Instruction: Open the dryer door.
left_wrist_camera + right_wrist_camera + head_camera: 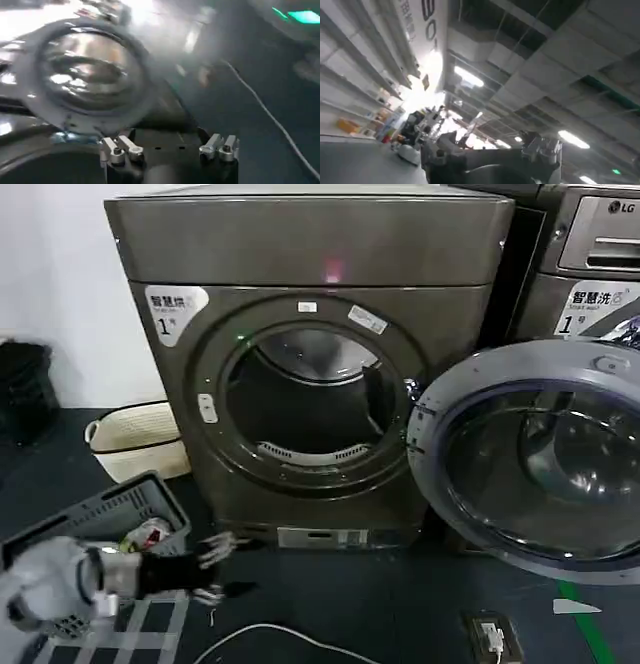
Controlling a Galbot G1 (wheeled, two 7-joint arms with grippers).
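A laundry test lab: two front-load machines (310, 374), laundry baskets (135, 439), warehouse ceiling (545, 60)

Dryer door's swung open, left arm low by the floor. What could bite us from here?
1. The dryer door hangs wide in front of the LG machine; any arm sweep rightward could strike it.
2. The left gripper, open, sits low near the white cable and grey basket; retracting could snag either.
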